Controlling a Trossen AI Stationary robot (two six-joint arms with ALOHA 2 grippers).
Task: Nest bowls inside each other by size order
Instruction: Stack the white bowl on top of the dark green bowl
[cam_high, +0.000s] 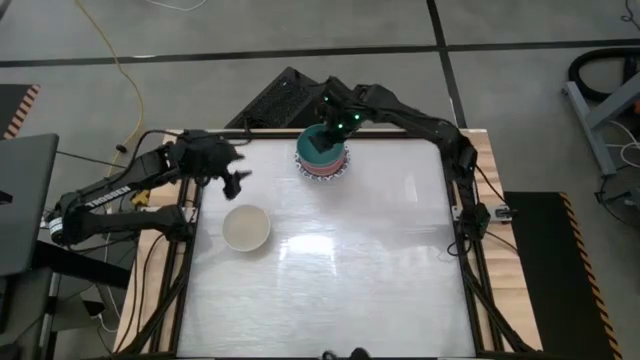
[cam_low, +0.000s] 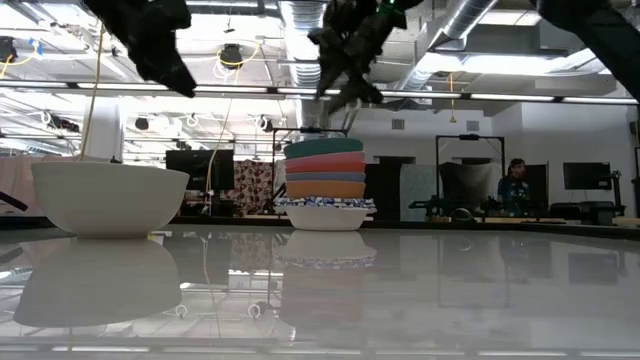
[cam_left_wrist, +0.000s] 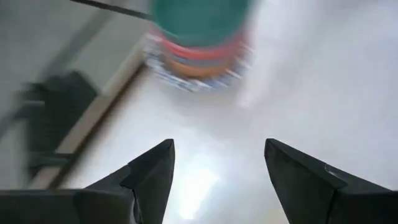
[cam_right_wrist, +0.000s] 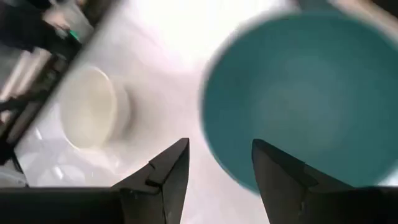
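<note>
I see the nested stack of bowls (cam_high: 322, 155) upright near the table's (cam_high: 380, 290) far edge, mouths up, teal bowl (cam_right_wrist: 298, 93) on top. The cream bowl (cam_high: 245, 227) sits alone, upright, well apart toward the left. My right gripper (cam_high: 330, 128) hovers over the stack, fingers parted and holding nothing; my left gripper (cam_high: 238, 177) is released above the table, between both.

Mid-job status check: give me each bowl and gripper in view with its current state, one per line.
Bowl stack: nested upright on the table's far side, teal bowl on top.
Cream bowl: upright, alone, apart from the stack, empty.
Left gripper: open, empty, above the table facing the stack.
Right gripper: open, empty, above the teal bowl.
</note>
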